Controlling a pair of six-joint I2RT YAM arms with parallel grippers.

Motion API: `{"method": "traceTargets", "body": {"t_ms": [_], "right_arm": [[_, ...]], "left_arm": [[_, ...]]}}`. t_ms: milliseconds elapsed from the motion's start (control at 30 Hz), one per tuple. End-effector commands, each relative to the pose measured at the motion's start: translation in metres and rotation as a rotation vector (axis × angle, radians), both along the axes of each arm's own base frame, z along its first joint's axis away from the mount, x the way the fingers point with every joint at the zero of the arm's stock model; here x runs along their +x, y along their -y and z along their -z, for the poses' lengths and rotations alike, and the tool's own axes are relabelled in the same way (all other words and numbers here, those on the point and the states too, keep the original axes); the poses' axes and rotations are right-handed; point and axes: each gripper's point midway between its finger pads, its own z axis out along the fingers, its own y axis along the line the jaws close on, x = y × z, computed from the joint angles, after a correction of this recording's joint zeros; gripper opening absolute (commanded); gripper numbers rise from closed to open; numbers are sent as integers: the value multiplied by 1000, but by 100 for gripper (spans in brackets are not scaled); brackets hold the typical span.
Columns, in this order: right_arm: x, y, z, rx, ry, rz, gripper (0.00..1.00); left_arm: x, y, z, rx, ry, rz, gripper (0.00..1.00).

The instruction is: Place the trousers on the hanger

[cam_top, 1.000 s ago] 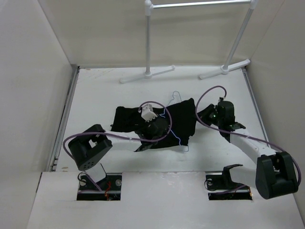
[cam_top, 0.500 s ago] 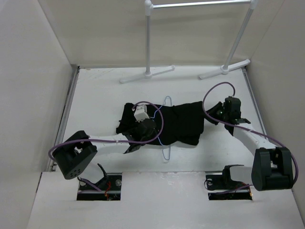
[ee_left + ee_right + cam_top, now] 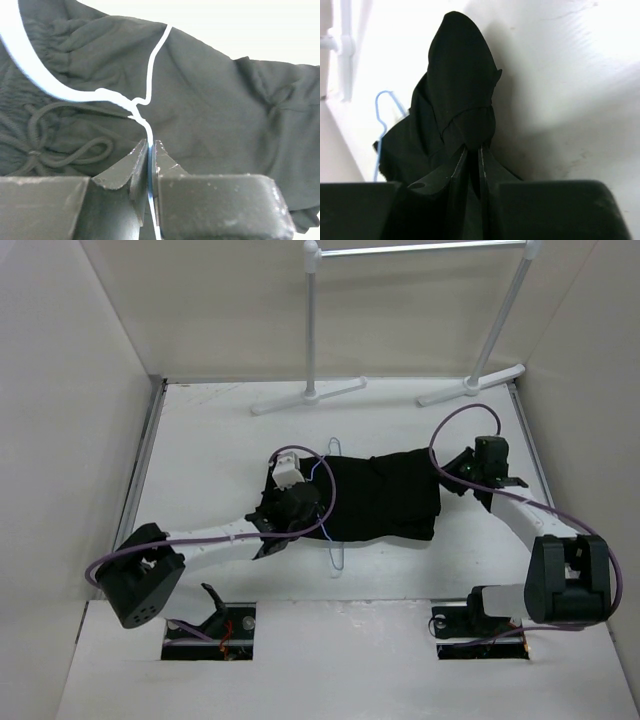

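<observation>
The black trousers [image 3: 385,498] lie bunched across the middle of the table. The thin pale hanger [image 3: 334,554] is threaded through them, one shoulder end sticking out at the back and a wire loop at the front. My left gripper [image 3: 312,506] is at the trousers' left end, shut on the hanger wire [image 3: 155,55], which runs between my fingertips [image 3: 139,156] over the drawstring waist [image 3: 45,145]. My right gripper [image 3: 448,480] is at the trousers' right end, shut on a fold of the black fabric [image 3: 460,75]. The hanger wire [image 3: 381,112] shows beyond it.
A white tube garment rack [image 3: 312,330] stands at the back, its feet [image 3: 308,396] on the table behind the trousers. White walls close in the left and right sides. Purple cables loop over both wrists.
My right gripper has drawn the trousers to the right and back. My left gripper has carried the hanger to the left, so the wire now sits nearer the trousers' left end.
</observation>
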Motion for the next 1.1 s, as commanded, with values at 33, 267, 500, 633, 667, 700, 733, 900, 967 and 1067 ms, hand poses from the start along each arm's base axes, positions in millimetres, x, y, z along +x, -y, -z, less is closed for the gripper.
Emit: {"method": "traceTargets", "body": {"t_ms": [33,267,500,633,667,700,733,900,967,1067], "right_arm": [[4,10,8,-39,-8,29,21],[4,-2,11,-36,-15,-5,19],[-1,-7,17,-38,-31,-20,20],[-4,-9,20,-42,-42,-28,21],[-4,-9,20,-44,-41,-28,22],[-5,-9,20,-45,-41,-29,24],[-6,-9,19,-48,-39,-32,30],[-9,-5,-16,-82,36,-42,67],[-14,-2,-44,-106,105,-43,72],[-26,-3,-86,-112,216,-56,75]], "left_arm": [[9,14,-33,-40,58,4,4],[7,44,-40,-53,65,49,4],[14,65,-42,-75,74,51,4],[22,70,-52,-81,95,26,4],[22,70,-55,-77,102,23,3],[22,69,-60,-70,105,23,3],[21,67,-63,-55,105,26,3],[11,63,-105,-33,120,61,1],[2,64,-138,-33,147,97,1],[-8,64,-183,-28,185,134,1]]}}
